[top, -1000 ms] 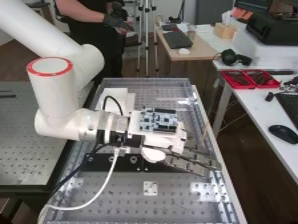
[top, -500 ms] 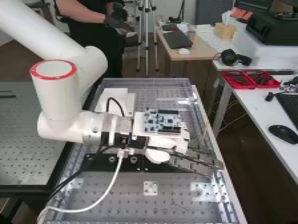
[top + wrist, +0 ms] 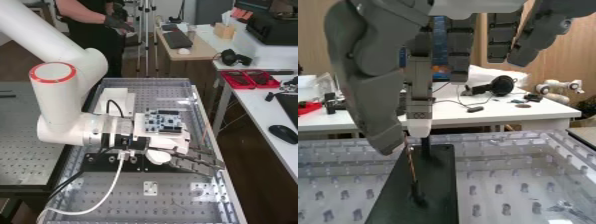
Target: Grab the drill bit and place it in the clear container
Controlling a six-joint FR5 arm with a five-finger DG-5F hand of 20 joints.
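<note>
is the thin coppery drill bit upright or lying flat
Upright, with a slight lean: the drill bit rises from the long black plate, its top end above the plate's surface.

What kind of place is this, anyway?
Most likely a robotics lab or workshop: a white robot arm with a bare circuit board mounted on it extends over a bench covered in rows of holes.

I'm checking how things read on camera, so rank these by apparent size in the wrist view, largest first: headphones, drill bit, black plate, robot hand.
1. Robot hand
2. Black plate
3. Headphones
4. Drill bit
</note>
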